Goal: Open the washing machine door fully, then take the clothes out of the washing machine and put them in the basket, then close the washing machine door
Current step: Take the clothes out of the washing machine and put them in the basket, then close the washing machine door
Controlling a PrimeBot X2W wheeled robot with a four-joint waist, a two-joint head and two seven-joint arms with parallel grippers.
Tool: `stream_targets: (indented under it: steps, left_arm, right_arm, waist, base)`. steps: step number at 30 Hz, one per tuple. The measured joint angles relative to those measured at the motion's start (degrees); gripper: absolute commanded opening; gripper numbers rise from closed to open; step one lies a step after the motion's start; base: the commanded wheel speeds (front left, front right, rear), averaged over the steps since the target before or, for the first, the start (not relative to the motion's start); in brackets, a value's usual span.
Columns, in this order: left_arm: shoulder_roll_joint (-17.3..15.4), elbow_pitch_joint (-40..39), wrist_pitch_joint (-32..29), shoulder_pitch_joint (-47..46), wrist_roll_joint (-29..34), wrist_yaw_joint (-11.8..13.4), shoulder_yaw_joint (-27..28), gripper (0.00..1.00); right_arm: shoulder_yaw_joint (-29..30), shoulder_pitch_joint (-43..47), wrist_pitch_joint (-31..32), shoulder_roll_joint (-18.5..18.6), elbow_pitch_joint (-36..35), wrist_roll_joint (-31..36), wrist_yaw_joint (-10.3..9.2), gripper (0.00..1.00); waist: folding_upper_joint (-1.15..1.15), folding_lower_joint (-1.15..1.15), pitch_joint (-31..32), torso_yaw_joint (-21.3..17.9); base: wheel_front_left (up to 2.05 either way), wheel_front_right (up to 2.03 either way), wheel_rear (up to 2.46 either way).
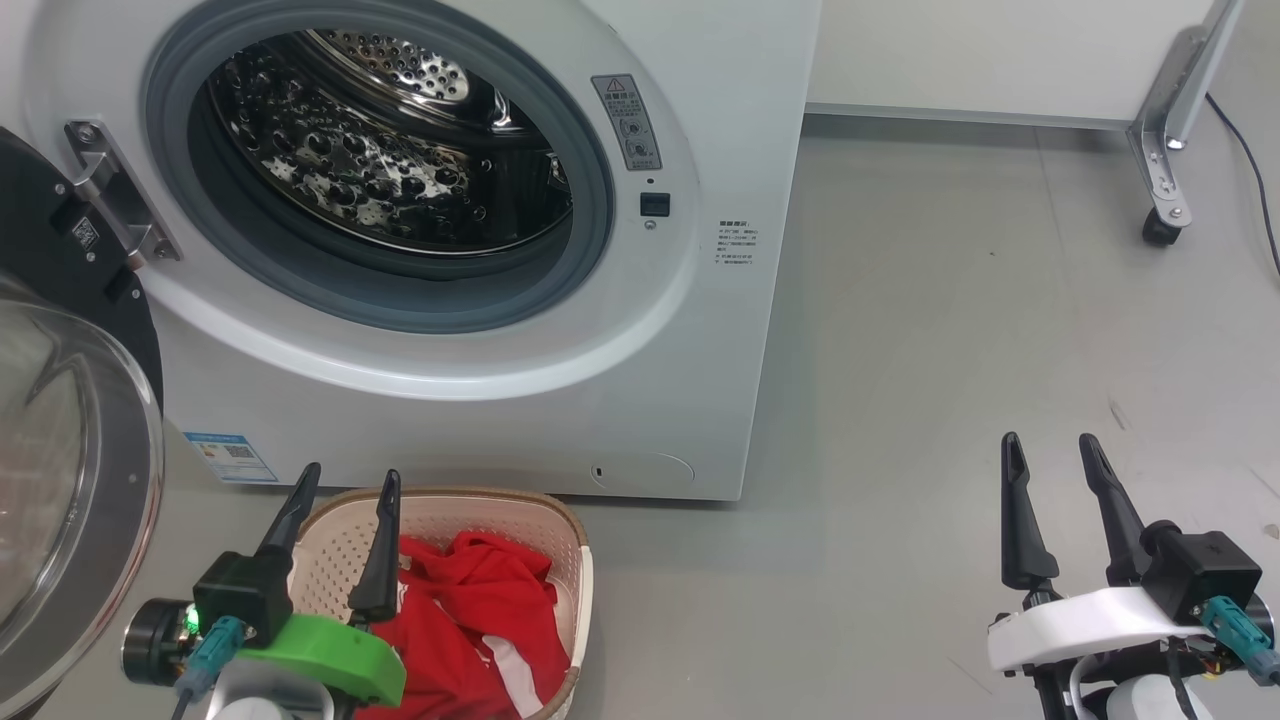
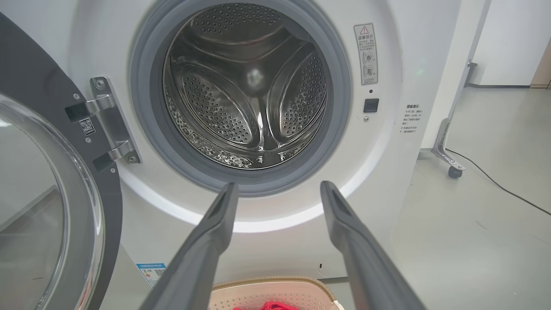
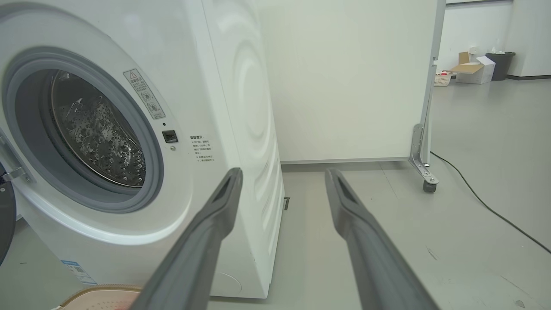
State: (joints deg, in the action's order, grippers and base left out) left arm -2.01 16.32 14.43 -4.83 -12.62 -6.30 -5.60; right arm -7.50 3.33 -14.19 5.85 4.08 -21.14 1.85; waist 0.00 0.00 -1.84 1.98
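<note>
Status: the clothes [image 1: 470, 610] lie in the basket [image 1: 562, 520] before the washing machine [image 1: 700, 330]; the washing machine door [image 1: 60, 450] stands open at left, just left of the left gripper [image 1: 350, 472] (wide, empty). The right gripper [image 1: 1049, 440], also wide, sits well apart, so the left arm suits closing.

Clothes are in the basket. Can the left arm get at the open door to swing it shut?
Probably yes. The left gripper is open above the basket, and the washing machine door stands open just to its left, with nothing between them.
</note>
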Motion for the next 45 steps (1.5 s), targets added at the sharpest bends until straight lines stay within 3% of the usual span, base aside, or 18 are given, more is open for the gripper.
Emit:
stream_targets:
  steps: [45]
  left_arm:
    - [-0.1,-4.3,0.0,3.1,-2.3,2.2,-2.2,1.00]
  right_arm:
    - [-0.7,0.8,0.0,0.0,-1.2,0.0,-0.07,1.00]
  waist:
    - [0.00,0.00,0.0,-0.8]
  base:
    - [-0.04,0.04,0.00]
